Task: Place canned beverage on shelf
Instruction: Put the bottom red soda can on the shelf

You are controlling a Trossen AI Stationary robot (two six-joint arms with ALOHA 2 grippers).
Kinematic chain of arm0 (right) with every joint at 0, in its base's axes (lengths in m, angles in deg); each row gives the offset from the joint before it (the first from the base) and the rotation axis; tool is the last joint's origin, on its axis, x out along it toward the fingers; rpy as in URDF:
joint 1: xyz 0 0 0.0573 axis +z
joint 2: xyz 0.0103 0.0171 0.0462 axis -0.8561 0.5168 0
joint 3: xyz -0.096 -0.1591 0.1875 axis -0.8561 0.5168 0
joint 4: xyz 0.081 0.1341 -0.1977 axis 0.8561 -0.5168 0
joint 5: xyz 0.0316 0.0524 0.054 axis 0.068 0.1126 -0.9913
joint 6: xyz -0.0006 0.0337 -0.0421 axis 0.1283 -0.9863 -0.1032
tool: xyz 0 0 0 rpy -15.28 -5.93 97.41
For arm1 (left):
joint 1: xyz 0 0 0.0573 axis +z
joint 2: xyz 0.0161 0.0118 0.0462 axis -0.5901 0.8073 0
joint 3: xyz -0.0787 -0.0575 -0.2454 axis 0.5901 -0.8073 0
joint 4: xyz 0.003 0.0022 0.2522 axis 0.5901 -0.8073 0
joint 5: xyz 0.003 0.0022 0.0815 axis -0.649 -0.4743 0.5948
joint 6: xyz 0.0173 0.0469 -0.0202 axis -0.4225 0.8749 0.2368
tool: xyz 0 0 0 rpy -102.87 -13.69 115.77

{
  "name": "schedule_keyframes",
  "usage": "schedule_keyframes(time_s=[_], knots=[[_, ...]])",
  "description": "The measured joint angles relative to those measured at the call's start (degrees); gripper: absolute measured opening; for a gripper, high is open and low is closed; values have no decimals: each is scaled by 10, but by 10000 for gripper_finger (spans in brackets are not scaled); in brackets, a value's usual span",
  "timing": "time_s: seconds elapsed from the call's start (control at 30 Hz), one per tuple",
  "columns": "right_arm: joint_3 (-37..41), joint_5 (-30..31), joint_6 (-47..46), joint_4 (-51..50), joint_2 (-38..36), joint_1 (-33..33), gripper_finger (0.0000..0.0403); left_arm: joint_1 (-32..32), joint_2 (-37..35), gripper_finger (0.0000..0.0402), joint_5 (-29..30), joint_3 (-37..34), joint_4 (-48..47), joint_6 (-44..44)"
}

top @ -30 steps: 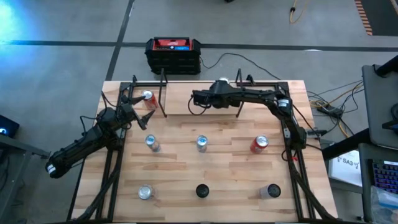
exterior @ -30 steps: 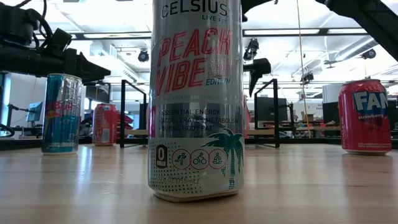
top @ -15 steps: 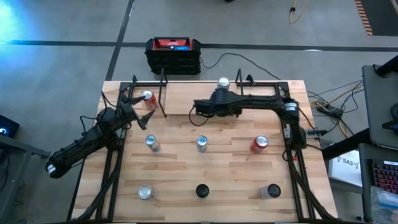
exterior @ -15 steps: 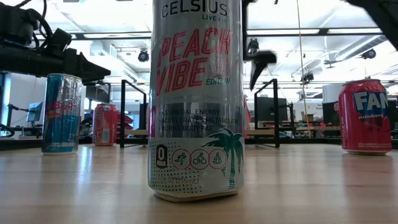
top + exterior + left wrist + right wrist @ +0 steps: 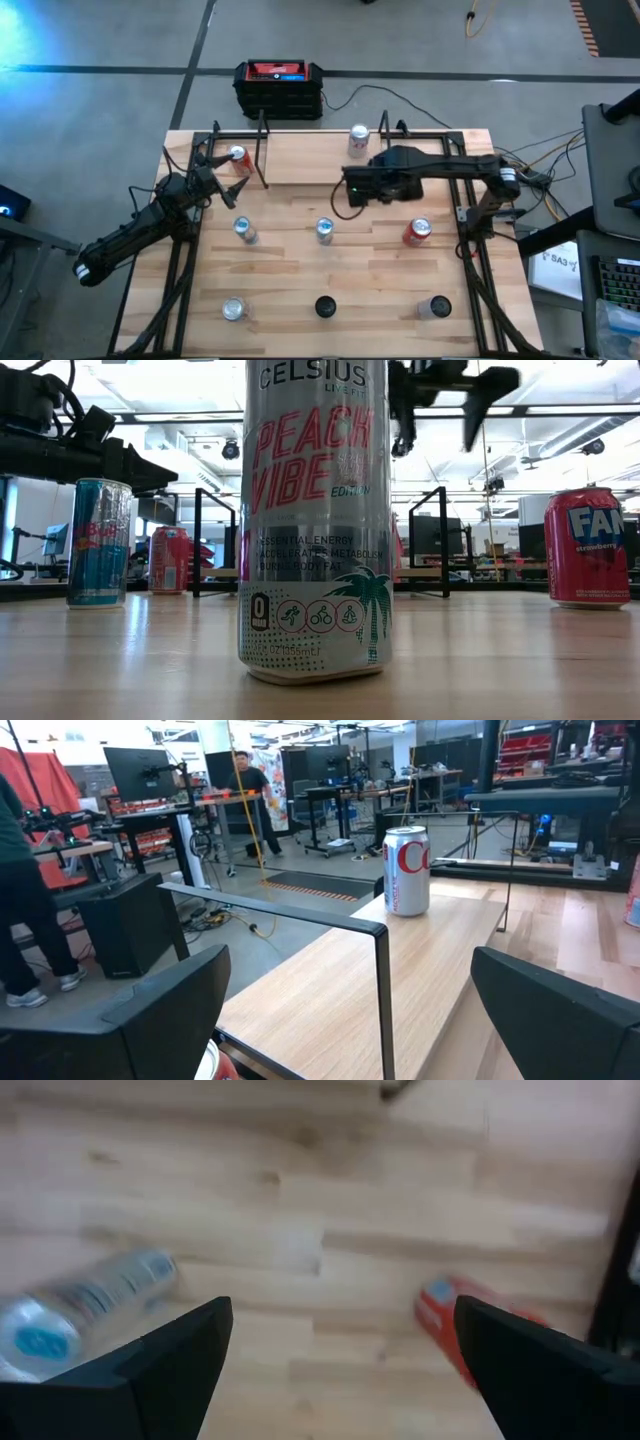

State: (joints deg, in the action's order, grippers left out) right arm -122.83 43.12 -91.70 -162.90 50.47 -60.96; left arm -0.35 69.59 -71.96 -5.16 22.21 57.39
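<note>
- While both arms reach over the slatted wooden counter [image 5: 300, 270], the shelf [image 5: 330, 155], a light-wood plank with thin black rod uprights, sits along the counter's far edge.
- On the shelf stands a white and red can [image 5: 358, 136], just right of the shelf's middle, upright and apart from either end effector.
- Just in front of the shelf, the right end effector [image 5: 350, 190] hangs above the counter with its fingers spread and nothing between them; its arm stretches in from the counter's right side, bent at the elbow.
- At the shelf's left end, the left end effector [image 5: 215, 165] has its fingers spread wide, and a red can [image 5: 238, 156] stands upright close by; whether they touch cannot be told.
- Six more cans stand upright on the counter in front of the shelf, including a tall Celsius can [image 5: 315, 520].
</note>
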Motion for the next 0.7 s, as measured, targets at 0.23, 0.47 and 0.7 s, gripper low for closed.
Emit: schedule_keyframes(time_s=[0.23,0.47,0.7], knots=[[93,-20,-113,0,-54,40,366,0,0,398,0,0,0,0],[218,-17,-182,37,-176,70,366,0,0,398,0,0,0,0],[345,-18,-204,123,-262,74,366,0,0,398,0,0,0,0]])
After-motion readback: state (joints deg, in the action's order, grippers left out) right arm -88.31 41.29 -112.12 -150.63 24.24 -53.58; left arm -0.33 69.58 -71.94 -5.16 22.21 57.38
